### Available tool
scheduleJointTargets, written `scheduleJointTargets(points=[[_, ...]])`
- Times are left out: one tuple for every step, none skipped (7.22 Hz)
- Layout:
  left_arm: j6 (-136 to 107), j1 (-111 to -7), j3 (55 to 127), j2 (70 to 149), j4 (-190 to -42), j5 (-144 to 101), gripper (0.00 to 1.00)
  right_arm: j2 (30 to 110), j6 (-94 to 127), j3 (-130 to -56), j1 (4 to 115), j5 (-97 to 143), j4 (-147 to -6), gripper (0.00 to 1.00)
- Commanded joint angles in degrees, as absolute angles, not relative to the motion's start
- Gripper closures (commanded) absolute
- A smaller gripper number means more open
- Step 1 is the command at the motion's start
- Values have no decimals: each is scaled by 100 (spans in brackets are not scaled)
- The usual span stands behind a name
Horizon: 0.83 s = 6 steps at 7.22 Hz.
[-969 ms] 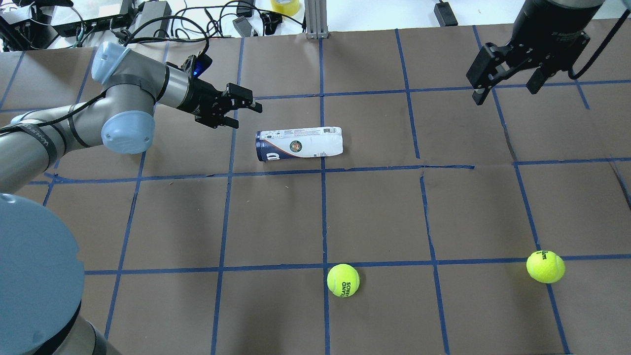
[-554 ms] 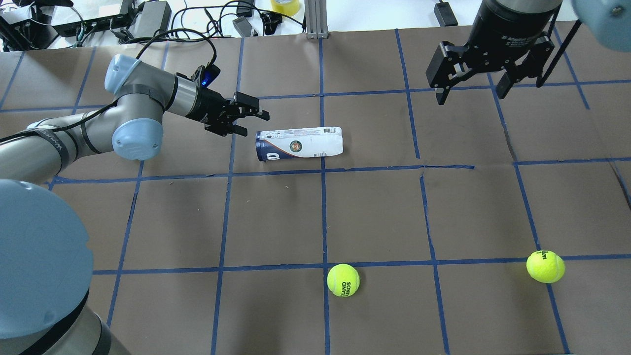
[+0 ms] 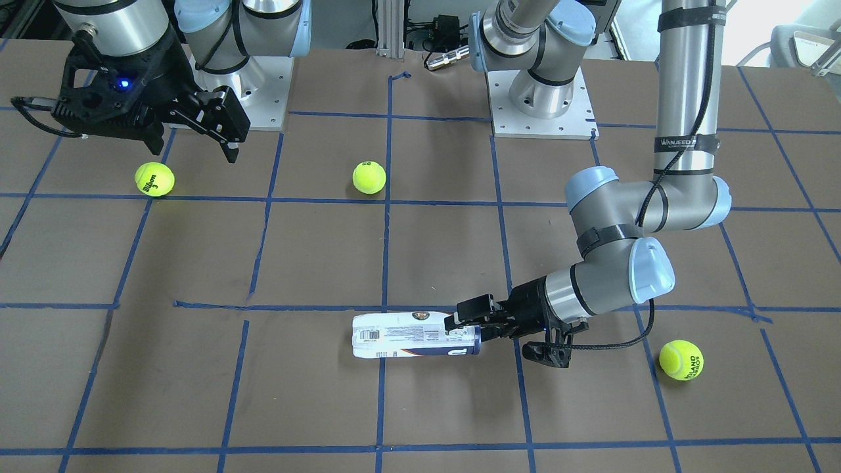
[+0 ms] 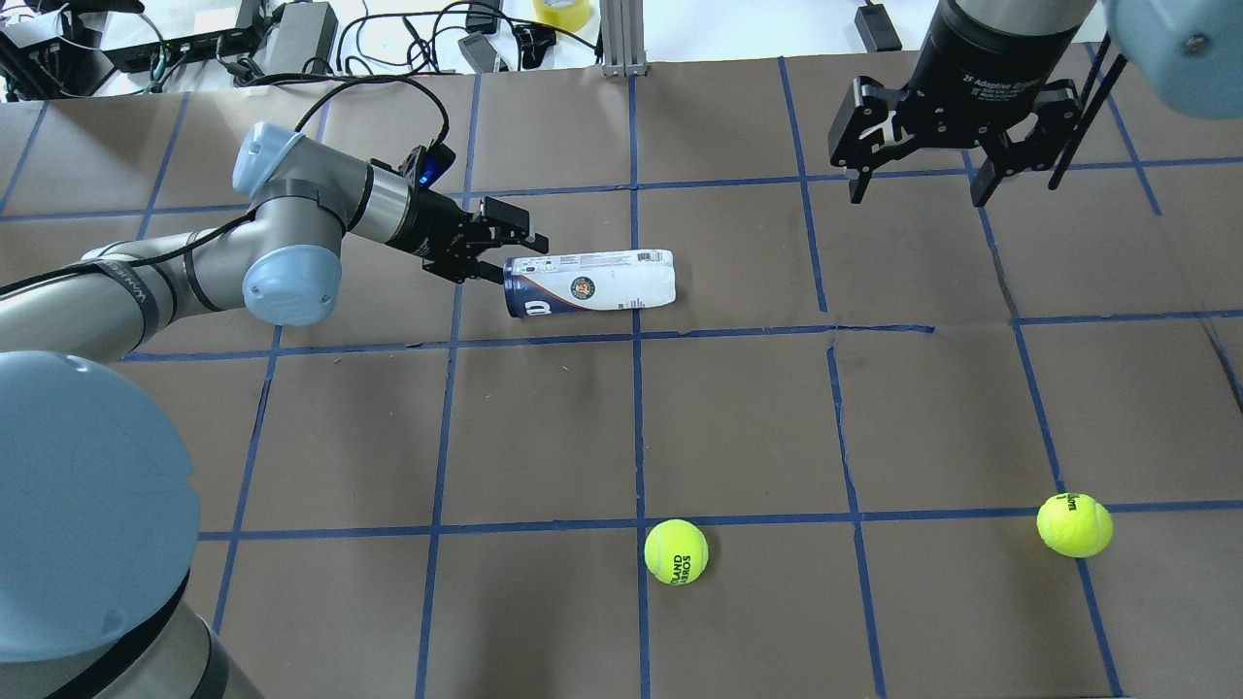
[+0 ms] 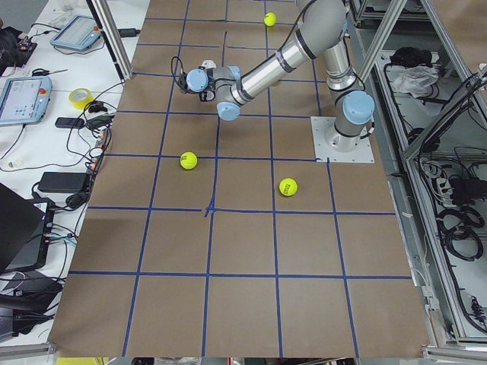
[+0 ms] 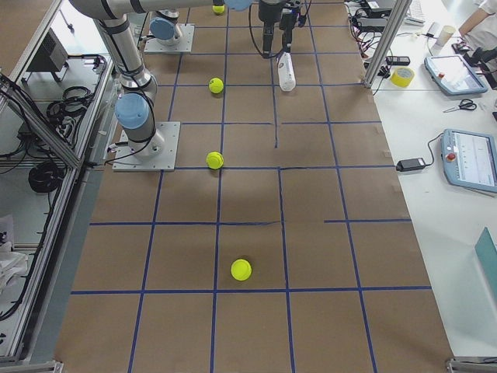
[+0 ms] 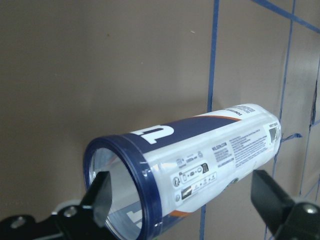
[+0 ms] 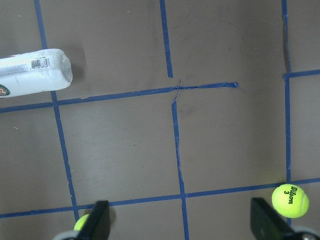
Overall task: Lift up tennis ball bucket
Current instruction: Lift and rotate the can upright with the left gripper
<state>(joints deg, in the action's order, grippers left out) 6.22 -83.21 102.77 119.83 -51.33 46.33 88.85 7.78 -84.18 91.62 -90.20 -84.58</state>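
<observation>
Overhead exterior view: the bucket (image 4: 587, 282) is seen lying on its side on the table (image 4: 738, 417), in the far middle part. Its length runs across the view, and a blue tape line passes under its white end. Its navy-rimmed end is turned toward the left gripper (image 4: 518, 260), which is held low and slanting down at that end. Whether the rim is touched cannot be told. The jaws are spread open and nothing is gripped. In the left wrist view one finger (image 7: 102, 192) is shown in front of the bucket's round clear end, the other outside the wall and apart from it. The right gripper (image 4: 916, 194) is held above the table's far right, well apart from the bucket, jaws wide open and empty. A ball (image 4: 676, 551) is seen on the near side by the middle tape line, and a second ball (image 4: 1074, 525) toward the right.
</observation>
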Motion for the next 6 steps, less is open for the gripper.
scheduleJointTargets(points=[[554,-8428,10292,11988,-5142,4632,0,8877,756,-8437,9150,-9114,-8420,0],[493,-8472,10301,11988,-5142,4641,0,8886,756,-8437,9158,-9158,-8429,0],[588,-8473,10309,11988,-5142,4649,31,8894,765,-8437,9167,-9176,-8377,0],[598,-8473,10310,11997,-5150,4641,60,8886,765,-8437,9167,-9306,-8376,0],[589,-8473,10301,11997,-5159,4658,94,8886,765,-8437,9167,-9342,-8376,0],[519,-8464,10275,11980,-5168,4702,100,8894,756,-8446,9167,-9499,-8359,0]])
